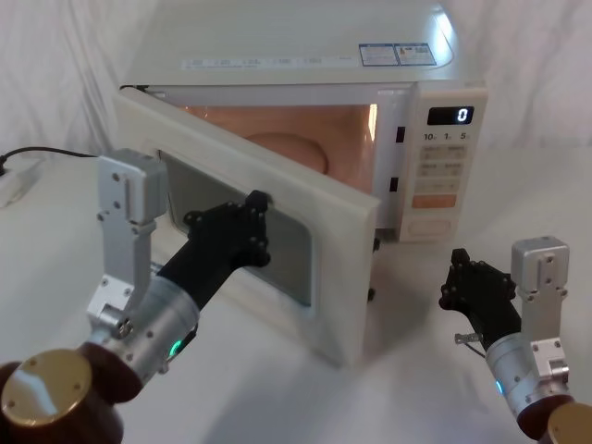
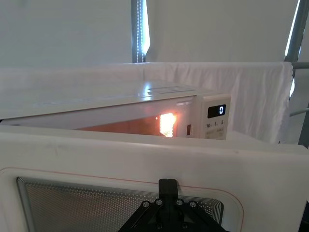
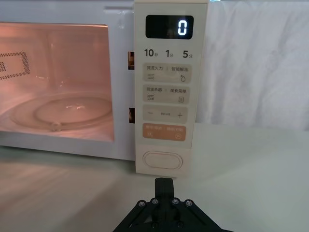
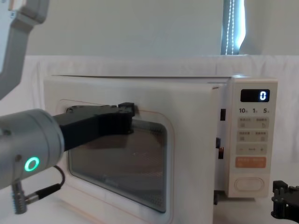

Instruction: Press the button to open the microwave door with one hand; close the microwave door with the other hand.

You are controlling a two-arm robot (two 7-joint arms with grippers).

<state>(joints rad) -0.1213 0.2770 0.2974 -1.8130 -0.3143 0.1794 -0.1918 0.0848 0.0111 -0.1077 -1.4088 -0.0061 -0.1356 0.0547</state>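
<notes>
The microwave door (image 1: 347, 268) stands partly open, swung out toward me on its left hinge, and the lit cavity shows behind it. My left gripper (image 1: 256, 202) is shut, with its tip against the door's outer face at the upper edge of the mesh window (image 2: 96, 203); the tip (image 2: 167, 183) meets the orange outline. The button (image 3: 163, 160) is the wide oval key at the bottom of the control panel. My right gripper (image 1: 460, 259) is shut and empty, held back from the panel, in front of and below the button (image 1: 426, 225).
The display (image 1: 450, 116) reads 0. A glass turntable (image 3: 72, 113) lies in the lit cavity. A black cord and a power strip (image 1: 18, 176) lie at the far left on the white cloth. Open table lies in front of the panel.
</notes>
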